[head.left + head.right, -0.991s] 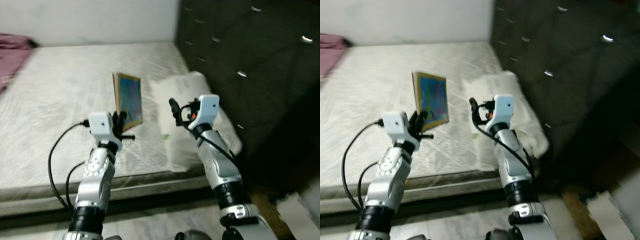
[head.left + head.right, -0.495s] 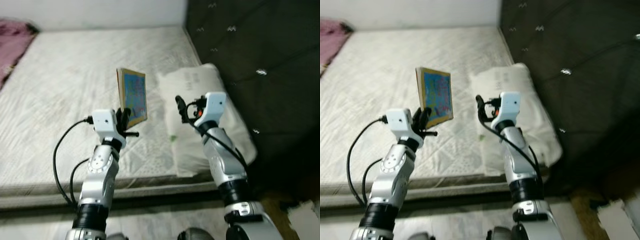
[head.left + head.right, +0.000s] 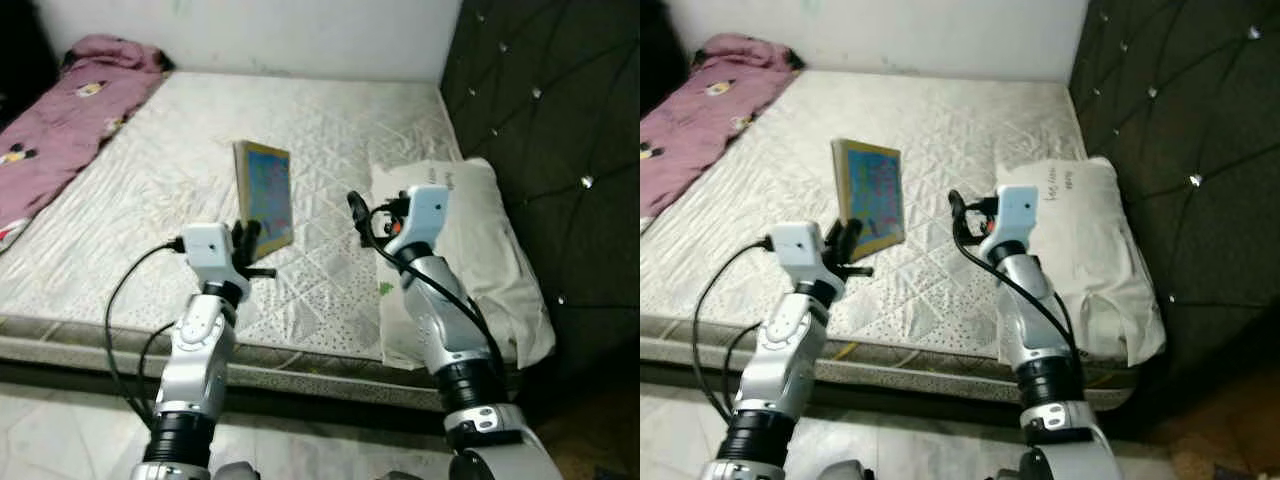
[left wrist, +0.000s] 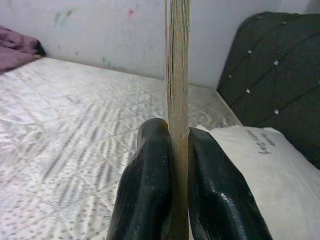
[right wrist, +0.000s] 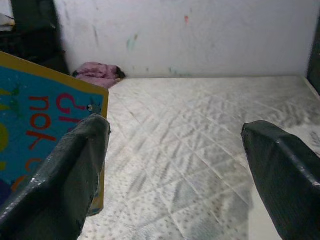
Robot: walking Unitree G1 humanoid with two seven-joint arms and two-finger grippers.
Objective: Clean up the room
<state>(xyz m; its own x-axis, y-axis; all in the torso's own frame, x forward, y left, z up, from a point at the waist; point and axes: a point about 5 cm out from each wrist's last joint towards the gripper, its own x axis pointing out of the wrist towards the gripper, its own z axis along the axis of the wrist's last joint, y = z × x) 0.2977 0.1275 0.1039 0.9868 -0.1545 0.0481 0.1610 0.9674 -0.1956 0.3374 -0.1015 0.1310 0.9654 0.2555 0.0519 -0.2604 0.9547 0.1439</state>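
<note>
Two silver arms reach out over the near edge of a bed (image 3: 150, 180), whose quilted white mattress is bare across most of its width. The left gripper (image 3: 247, 243) is raised above the mattress with its jaws pinching the lower edge of a book (image 3: 264, 194), which stands upright on its edge in the grasp, its blue and colourful cover turned toward the right arm. In the left wrist view the two black fingers (image 4: 150, 185) press against either side of the book's thin tan page edge, which rises straight up between them. The right gripper (image 3: 358, 213) is held at about the same height, just beside the book and apart from it, and its jaws are spread wide with nothing between them; in the right wrist view the book's cover, with red lettering on blue, sits just behind one of the fingers (image 5: 65, 175). A white pillow (image 3: 470, 250) lies on the mattress near the right arm, against the dark tufted headboard (image 3: 550, 120) that stands along that side of the bed. A pink blanket (image 3: 70, 110) with small printed figures is heaped along the far left side of the mattress, well apart from both grippers, by the white wall (image 3: 890, 30).
</note>
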